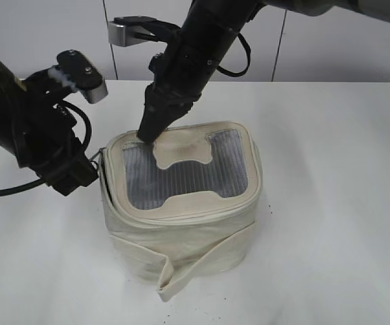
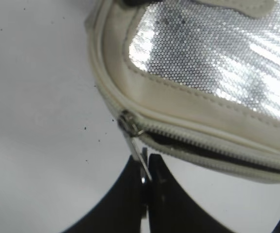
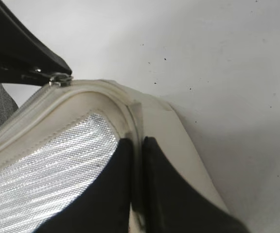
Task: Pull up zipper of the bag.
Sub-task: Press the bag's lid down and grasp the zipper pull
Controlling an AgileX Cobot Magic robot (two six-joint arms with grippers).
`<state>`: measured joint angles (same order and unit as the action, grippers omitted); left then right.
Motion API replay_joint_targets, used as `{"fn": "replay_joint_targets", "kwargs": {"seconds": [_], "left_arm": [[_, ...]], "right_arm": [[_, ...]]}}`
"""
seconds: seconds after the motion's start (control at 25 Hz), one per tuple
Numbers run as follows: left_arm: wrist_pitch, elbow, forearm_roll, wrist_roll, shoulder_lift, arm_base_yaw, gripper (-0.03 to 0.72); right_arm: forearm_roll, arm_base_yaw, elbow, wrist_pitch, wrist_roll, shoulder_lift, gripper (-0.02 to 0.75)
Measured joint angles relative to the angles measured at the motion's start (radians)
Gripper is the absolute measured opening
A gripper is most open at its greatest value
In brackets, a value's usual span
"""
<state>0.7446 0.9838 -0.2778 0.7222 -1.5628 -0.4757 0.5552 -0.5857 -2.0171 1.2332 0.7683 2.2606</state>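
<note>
Each view shows left pincer (image 2: 147, 187) clamping zipper (image 2: 130, 124).

We see the small boxy cream-white bag (image 1: 181, 223) as soft matt leatherette-like cloth with stitched seams; its grey mesh window (image 1: 181, 179) across the top panel is fine woven net, shiny under light. The thin cream zipper (image 2: 203, 145) has fabric tape and a glossy silver metal pull. The white table (image 1: 337, 203) looks smooth, matt, speckled. Both black grippers' fingers (image 3: 115, 194) look like smooth matt plastic.
</note>
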Motion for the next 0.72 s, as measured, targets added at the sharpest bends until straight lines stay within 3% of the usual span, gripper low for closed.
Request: {"fn": "replay_joint_targets", "kwargs": {"seconds": [0.56,0.72], "left_arm": [[0.128,0.000,-0.103,-0.075,0.056,0.002,-0.002],[0.239,0.000,-0.143,-0.088,0.056,0.002,-0.002]], "right_arm": [[-0.018,0.000,-0.003,0.000,-0.033,0.000,0.035],[-0.020,0.000,-0.003,0.000,-0.038,0.000,0.035]]}}
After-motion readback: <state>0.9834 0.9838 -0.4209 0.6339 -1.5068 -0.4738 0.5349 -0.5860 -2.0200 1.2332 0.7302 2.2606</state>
